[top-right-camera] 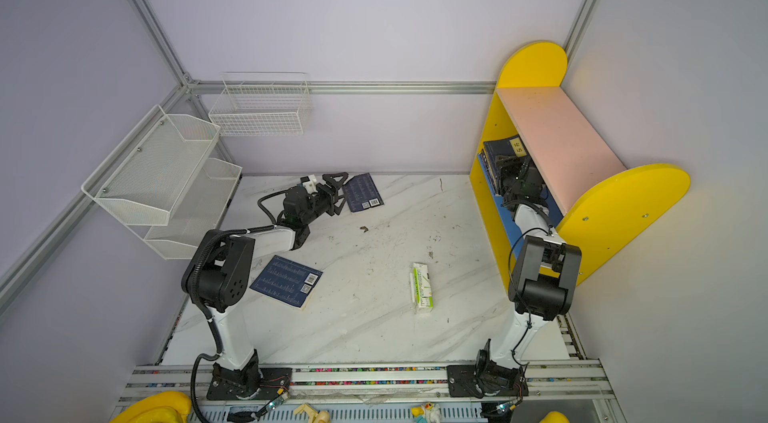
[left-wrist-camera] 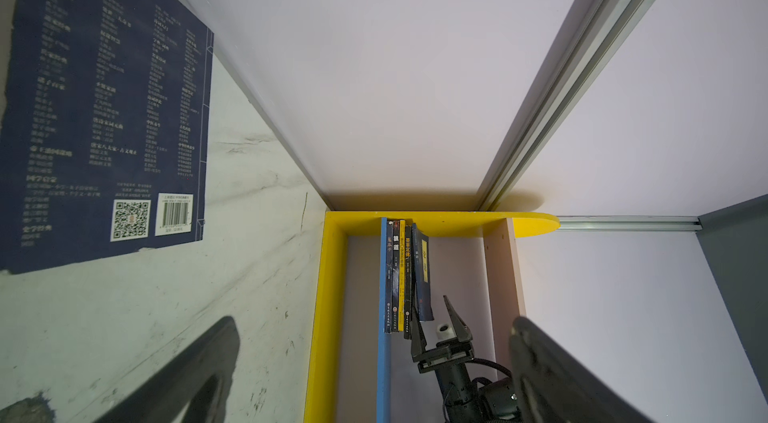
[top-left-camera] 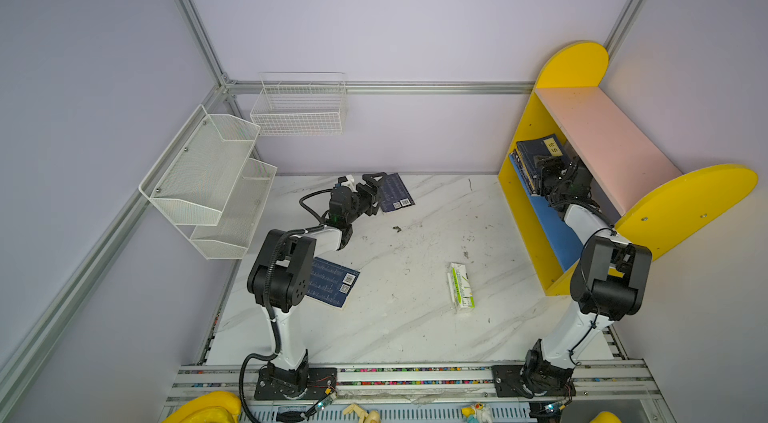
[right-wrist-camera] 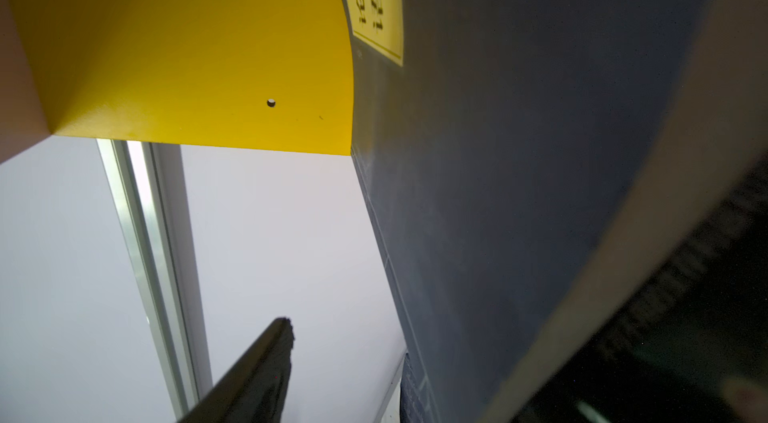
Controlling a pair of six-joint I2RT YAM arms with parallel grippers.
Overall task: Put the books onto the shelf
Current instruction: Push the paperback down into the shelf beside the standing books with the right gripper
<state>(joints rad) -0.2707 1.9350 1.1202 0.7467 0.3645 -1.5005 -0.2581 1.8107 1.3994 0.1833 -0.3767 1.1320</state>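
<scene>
Table: white marble-patterned tabletop (top-left-camera: pixel 415 325), scuffed, carrying the books not yet shelved.
Shelf: large wooden shelf (top-left-camera: pixel 602 138) with yellow rounded end panels, pink upper board and blue lower board, at the table's 3 o'clock.
Shelved books: stack of flat-lying paperbacks (left-wrist-camera: pixel 399 275) on the blue board, packed against the far yellow panel, each on top of the next. The topmost navy paperback (right-wrist-camera: pixel 519 150), with a yellow title label, lies on the stack.
Loose books: navy barcoded paperback (top-left-camera: pixel 397 192) flat at 12 o'clock. A second navy paperback (top-left-camera: pixel 332 281) lies flat at 8 o'clock, partly under the left arm.
Right gripper: black right gripper (left-wrist-camera: pixel 430 308) inside the shelf, jaws parted about the topmost book's near edge and clamping nothing; judged a release.
Left gripper: black left gripper (top-left-camera: pixel 378 194), jaws fully spread and empty, well above the table, pointing level towards the shelf.
Carton: small green-and-white carton (top-left-camera: pixel 461 288) at 4 o'clock; not a book.
Views: the left wrist view best shows the spines and the right jaws' gap. Only the top views show the 8 o'clock book and the carton.
</scene>
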